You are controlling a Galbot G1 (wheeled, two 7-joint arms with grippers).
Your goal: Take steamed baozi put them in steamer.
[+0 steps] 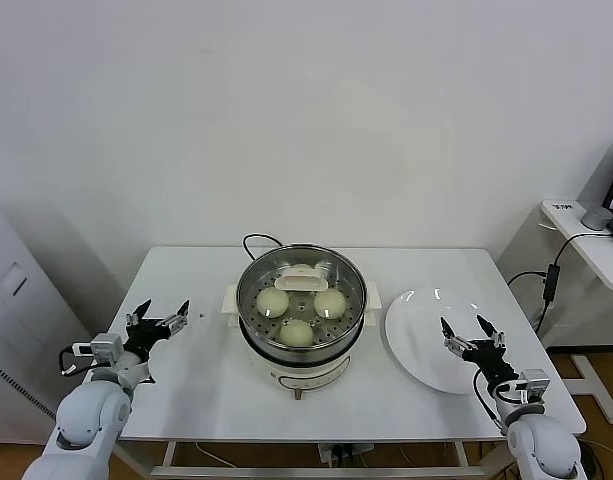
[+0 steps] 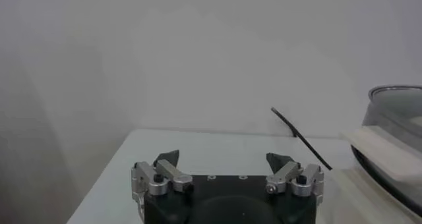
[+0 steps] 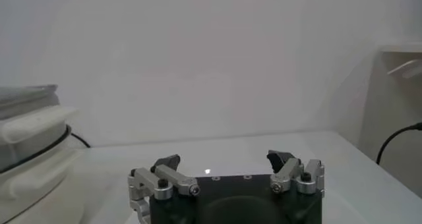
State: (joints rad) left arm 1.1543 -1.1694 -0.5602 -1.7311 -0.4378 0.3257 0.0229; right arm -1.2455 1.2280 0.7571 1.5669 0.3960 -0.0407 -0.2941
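The steamer (image 1: pixel 252 345), a shiny steel pot on a cream-white base, stands mid-table. Three cream-white baozi (image 1: pixel 273 301) (image 1: pixel 330 301) (image 1: pixel 297 332) lie on its perforated tray, and a fourth (image 1: pixel 304 268) shows partly at the back. A glass lid with a cream handle (image 1: pixel 303 282) sits over the pot. My left gripper (image 1: pixel 162 312) is open and empty at the table's left edge; it also shows in its wrist view (image 2: pixel 223 158). My right gripper (image 1: pixel 463 328) is open and empty over the plate's near side; it also shows in its wrist view (image 3: pixel 224 158).
A flat white plate (image 1: pixel 416 315) lies bare to the right of the steamer. A black cable (image 1: pixel 256 240) runs behind the pot and shows in the left wrist view (image 2: pixel 300 140). A side desk (image 1: pixel 586 235) stands at the far right.
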